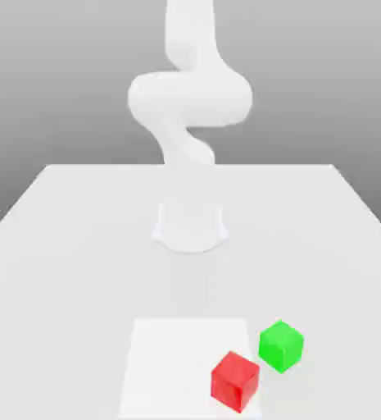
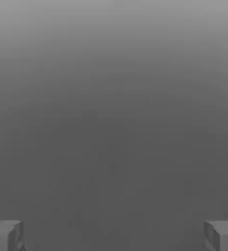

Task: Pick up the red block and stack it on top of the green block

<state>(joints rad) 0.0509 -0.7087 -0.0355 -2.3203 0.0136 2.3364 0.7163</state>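
The red block sits on the white table near its front edge, towards the exterior view's right. The green block stands just behind it and further to the exterior view's right, with a small gap between them. In the hand view my gripper is open: its two grey fingertips stand far apart at the picture's corners, with nothing between them and only a plain grey background beyond. The white arm is folded high over its base, well away from both blocks.
The arm's round base stands in the middle of the table. A lighter square patch lies on the table in front of it; the red block rests on its corner. The table's edges slant away at both sides.
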